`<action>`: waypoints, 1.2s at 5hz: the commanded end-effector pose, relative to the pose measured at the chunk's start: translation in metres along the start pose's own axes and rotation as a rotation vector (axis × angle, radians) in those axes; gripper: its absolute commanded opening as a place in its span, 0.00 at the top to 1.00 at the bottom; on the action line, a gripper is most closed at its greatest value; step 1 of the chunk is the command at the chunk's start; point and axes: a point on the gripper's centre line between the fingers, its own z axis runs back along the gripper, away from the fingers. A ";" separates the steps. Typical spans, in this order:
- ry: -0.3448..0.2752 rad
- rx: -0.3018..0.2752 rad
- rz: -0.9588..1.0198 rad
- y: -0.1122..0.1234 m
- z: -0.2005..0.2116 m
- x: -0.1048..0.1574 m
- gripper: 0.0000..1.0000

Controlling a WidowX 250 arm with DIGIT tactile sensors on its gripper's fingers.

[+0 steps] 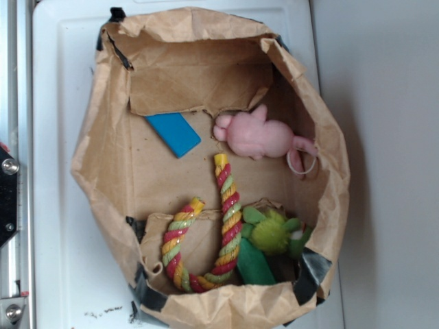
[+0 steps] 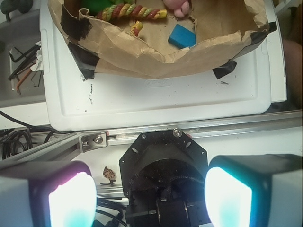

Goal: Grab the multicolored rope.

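Observation:
The multicolored rope (image 1: 218, 236), a thick twist of red, yellow and pale green, lies in a U on the floor of the brown paper bag (image 1: 103, 157), at its near side; in the wrist view the rope (image 2: 130, 12) shows at the top edge. My gripper (image 2: 150, 196) is open, its two glowing pads (image 2: 71, 201) wide apart with nothing between them. It hovers well outside the bag, over the robot's black base (image 2: 163, 165). The exterior view does not show the gripper.
Inside the bag lie a pink plush (image 1: 260, 137), a green plush toy (image 1: 271, 236) touching the rope's right arm, and a blue block (image 1: 173, 133). The bag stands on a white tray (image 2: 156, 101). Allen keys (image 2: 21, 61) and cables lie left of the tray.

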 end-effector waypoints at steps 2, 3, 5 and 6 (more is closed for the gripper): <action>-0.024 -0.013 0.099 -0.003 -0.005 0.045 0.00; -0.033 -0.023 0.163 -0.003 -0.019 0.084 0.00; -0.064 -0.071 0.281 0.004 -0.054 0.128 0.00; -0.068 -0.096 0.369 0.015 -0.074 0.145 0.00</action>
